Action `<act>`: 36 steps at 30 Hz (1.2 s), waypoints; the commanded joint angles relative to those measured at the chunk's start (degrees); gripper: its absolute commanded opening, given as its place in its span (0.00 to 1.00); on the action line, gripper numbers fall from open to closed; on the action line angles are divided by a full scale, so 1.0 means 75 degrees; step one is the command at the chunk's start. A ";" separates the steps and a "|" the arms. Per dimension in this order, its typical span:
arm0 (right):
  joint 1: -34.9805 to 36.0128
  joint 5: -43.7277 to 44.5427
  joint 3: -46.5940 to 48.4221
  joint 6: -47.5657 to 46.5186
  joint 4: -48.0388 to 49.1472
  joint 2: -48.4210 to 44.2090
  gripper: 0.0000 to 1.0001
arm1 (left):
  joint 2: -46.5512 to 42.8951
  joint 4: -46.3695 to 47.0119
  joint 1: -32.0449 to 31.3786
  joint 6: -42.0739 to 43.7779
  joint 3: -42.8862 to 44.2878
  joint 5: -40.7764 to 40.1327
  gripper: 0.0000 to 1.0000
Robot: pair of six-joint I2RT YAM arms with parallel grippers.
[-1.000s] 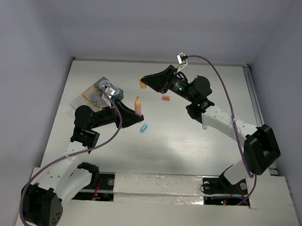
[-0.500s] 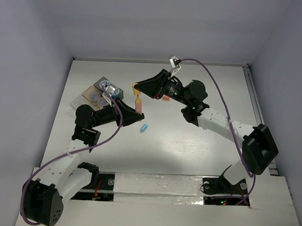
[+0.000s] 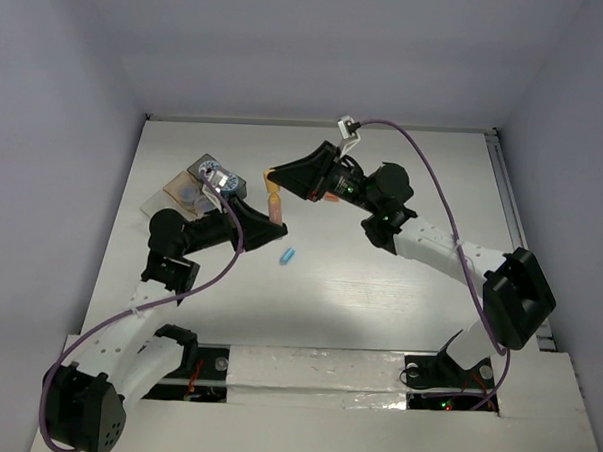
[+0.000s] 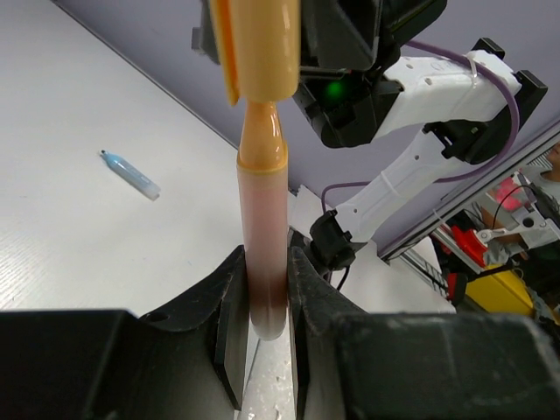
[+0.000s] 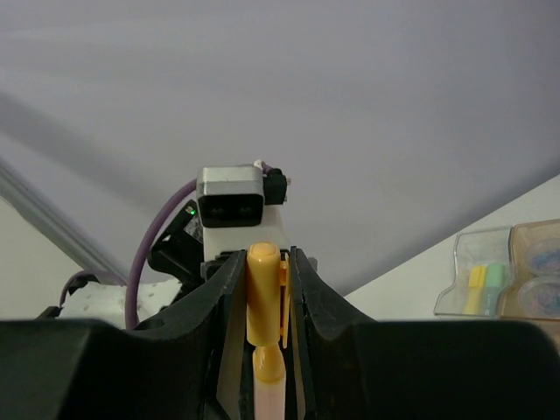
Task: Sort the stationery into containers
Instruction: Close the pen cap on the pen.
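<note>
Nearest, a short blue pen (image 3: 288, 255) is seen lying loose on the white table (image 3: 379, 289), not yet sorted. Just beyond it, a pink-orange pen (image 4: 262, 227) is held upright, its lower end pinched between the fingers of the left gripper (image 4: 265, 289). Directly above its tapered tip, an orange cap (image 4: 260, 44) is clamped between the fingers of the right gripper (image 5: 262, 271). Cap mouth and tip are nearly touching; contact cannot be confirmed. Farther left, the dark grey box (image 3: 220, 177), tan tray (image 5: 538, 262) and clear tray (image 5: 455, 262) are clustered, and short capped pens, yellow and green, are seen in the clear one. Step judged: capping before sorting. Risks: if slightly misaligned, the cap could jam on the tip's shoulder and the pen be tilted or pushed down through the pinch. With too hard a push, it may be dropped.
</note>
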 commanded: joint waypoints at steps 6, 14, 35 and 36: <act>0.0222 0.0007 -0.0225 -0.0036 0.0645 -0.0056 0.00 | -0.0219 0.0090 -0.0028 0.0410 0.0619 -0.0345 0.00; 0.0515 -0.0005 -0.0692 0.0128 0.1066 -0.0091 0.00 | -0.0383 0.0055 -0.0028 0.0504 0.0807 -0.0744 0.00; 0.0760 -0.1305 -0.2205 -0.1134 -0.1837 -0.0700 0.00 | -0.0583 -0.0719 -0.0028 0.0774 0.2307 -0.0814 0.00; 0.0761 -0.1294 -0.2229 -0.1276 -0.2095 -0.0700 0.00 | -0.0536 -0.0672 -0.0028 0.0762 0.2354 -0.0779 0.00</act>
